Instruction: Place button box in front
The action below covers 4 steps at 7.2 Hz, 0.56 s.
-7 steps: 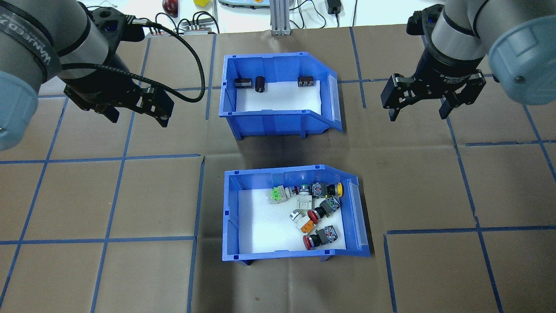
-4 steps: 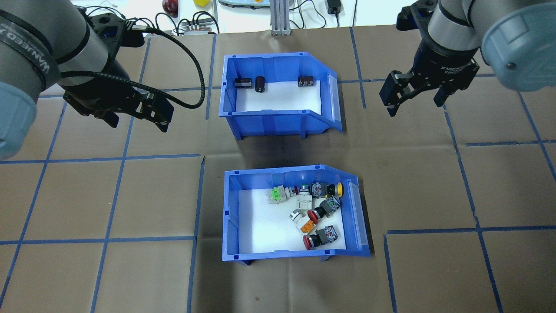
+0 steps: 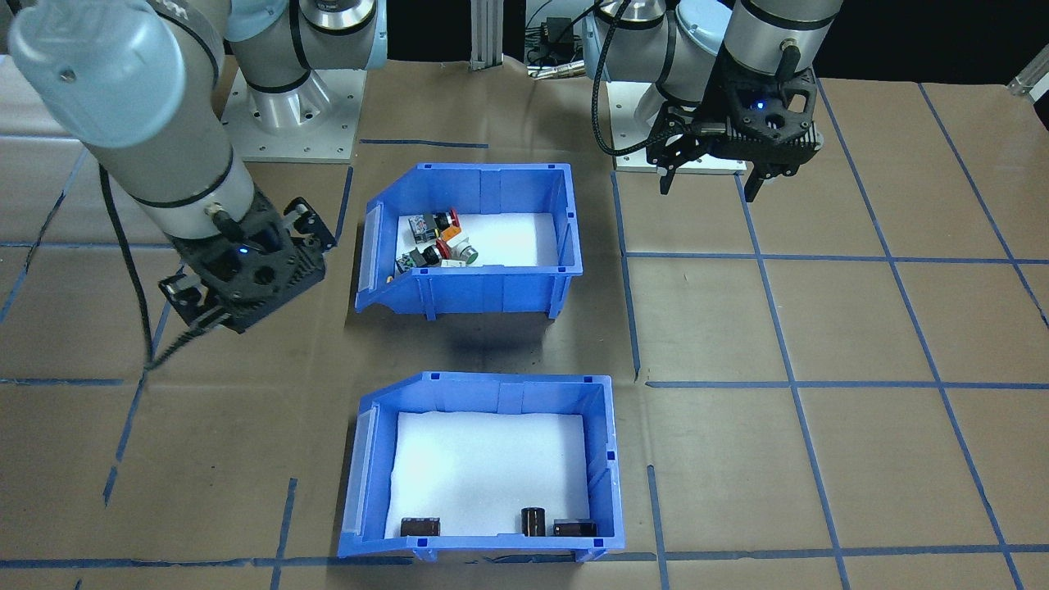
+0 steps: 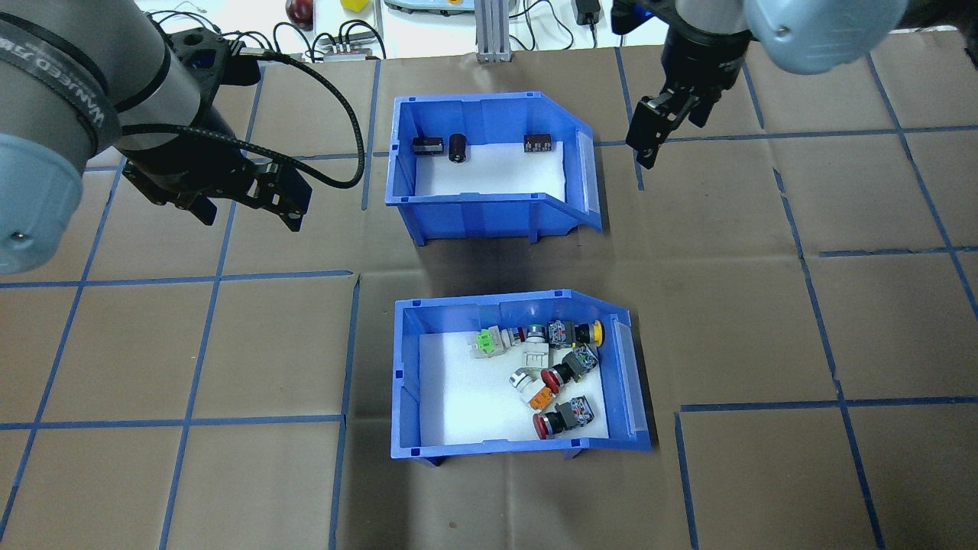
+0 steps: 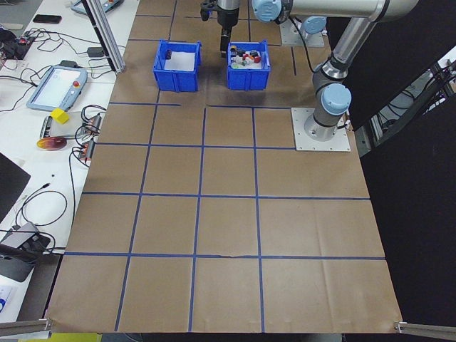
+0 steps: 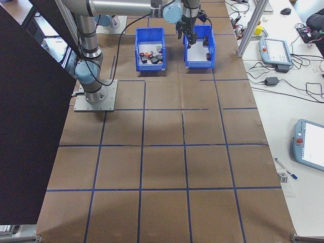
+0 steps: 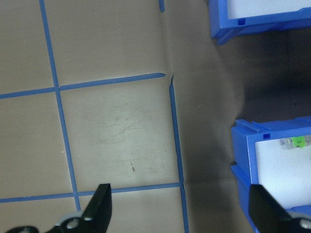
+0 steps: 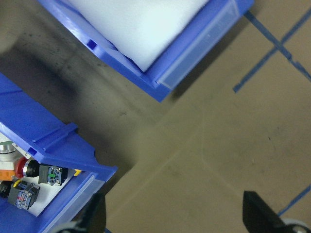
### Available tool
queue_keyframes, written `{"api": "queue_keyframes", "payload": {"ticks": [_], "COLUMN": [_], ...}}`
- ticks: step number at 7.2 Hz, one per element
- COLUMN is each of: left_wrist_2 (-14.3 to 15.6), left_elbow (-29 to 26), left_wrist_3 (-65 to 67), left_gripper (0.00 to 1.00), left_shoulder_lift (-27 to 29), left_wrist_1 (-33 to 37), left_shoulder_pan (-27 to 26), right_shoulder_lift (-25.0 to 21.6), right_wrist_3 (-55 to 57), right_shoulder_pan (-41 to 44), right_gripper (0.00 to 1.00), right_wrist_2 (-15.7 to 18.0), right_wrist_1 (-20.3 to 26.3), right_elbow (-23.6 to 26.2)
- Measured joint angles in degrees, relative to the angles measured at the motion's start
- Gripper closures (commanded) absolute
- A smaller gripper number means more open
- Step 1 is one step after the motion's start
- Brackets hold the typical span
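Sitting at mid-table toward the robot-side edge: button box (image 4: 519, 378), untouched, sloped front toward the robot's right. Standing behind it, toward the far edge: second blue bin (image 4: 489, 168), holding only small dark parts (image 4: 457, 147). Blocking the forward spot, so likely needing clearing first.

Hovering off that bin's sloped front: right gripper (image 4: 663, 126), jaws apart, empty. Hovering near the left side of the table: left gripper (image 4: 244, 202), jaws apart, empty.

Compared with one second earlier: right gripper swinging inward toward the far bin; left gripper barely shifting; both bins staying put.
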State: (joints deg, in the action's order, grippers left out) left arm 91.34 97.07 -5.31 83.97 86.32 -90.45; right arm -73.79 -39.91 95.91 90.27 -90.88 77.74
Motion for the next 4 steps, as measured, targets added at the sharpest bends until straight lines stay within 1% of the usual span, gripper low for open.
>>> {"api": "queue_keyframes", "payload": {"ticks": [1,2,3,4], "left_wrist_2": [-0.12,-0.17,-0.21,-0.86], "left_elbow": [1.69,4.46,7.40,10.01], "left_wrist_3": [4.57,13.62,26.09,41.11], "left_gripper": [0.02,0.03,0.03,0.04], "left_shoulder_lift": [-0.27,-0.99,-1.91,-2.81], "left_wrist_1": [-0.43,-0.66,-0.75,-0.78], "left_shoulder_pan": [-0.54,-2.39,-6.35,-11.42], "right_shoulder_lift": [3.58,6.49,9.02,11.19], "right_wrist_3": [-4.77,-8.57,-11.77,-14.73], "right_shoulder_pan": [3.85,6.94,9.38,11.21], "right_gripper": [0.00,0.00,0.00,0.00], "right_wrist_2": [0.25,0.33,0.17,-0.10], "right_wrist_1": [-0.02,-0.05,-0.07,-0.10], "right_elbow": [-3.54,-6.73,-9.78,-12.27]}}
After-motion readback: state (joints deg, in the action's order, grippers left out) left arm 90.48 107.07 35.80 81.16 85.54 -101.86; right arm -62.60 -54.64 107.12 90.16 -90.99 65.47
